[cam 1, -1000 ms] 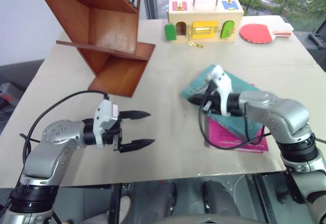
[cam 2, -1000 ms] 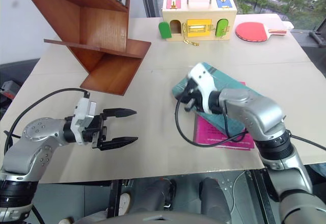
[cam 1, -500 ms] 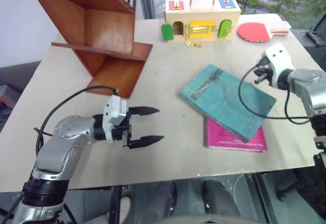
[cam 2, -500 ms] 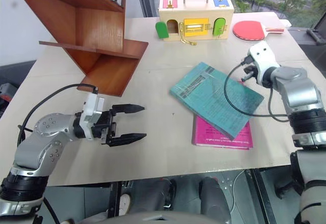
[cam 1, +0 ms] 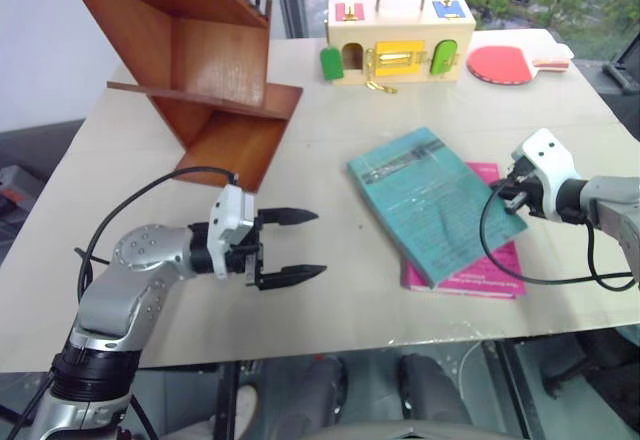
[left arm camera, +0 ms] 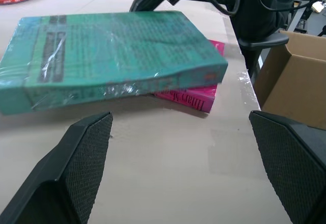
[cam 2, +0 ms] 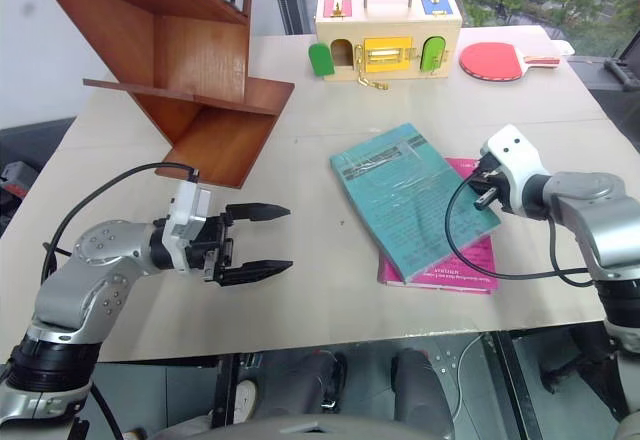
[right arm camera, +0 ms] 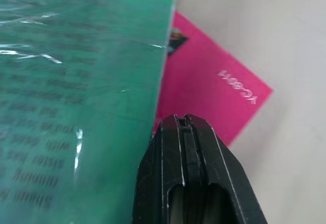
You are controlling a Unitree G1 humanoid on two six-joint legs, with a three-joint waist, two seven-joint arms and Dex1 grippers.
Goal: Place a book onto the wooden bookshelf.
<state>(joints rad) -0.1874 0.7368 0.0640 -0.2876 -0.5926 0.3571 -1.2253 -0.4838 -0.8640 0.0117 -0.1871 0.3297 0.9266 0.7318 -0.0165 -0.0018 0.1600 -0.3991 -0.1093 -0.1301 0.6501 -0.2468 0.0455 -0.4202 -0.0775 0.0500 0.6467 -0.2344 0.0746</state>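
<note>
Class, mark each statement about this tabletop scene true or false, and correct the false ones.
1. The teal-green book lies on top of the magenta-pink book. True.
2. The left gripper has its jaws shut. False: they stand open.
3. The right gripper has its jaws shut. True.
4. The teal-green book stands on the wooden bookshelf. False: it lies on the table.
5. A red table tennis paddle lies beside the toy box. True.

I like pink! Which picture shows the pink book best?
The right eye view: the pink book peeks out beneath the green book, showing two edges. The left wrist view shows its spine; the right wrist view one corner beside the shut right gripper.
</note>
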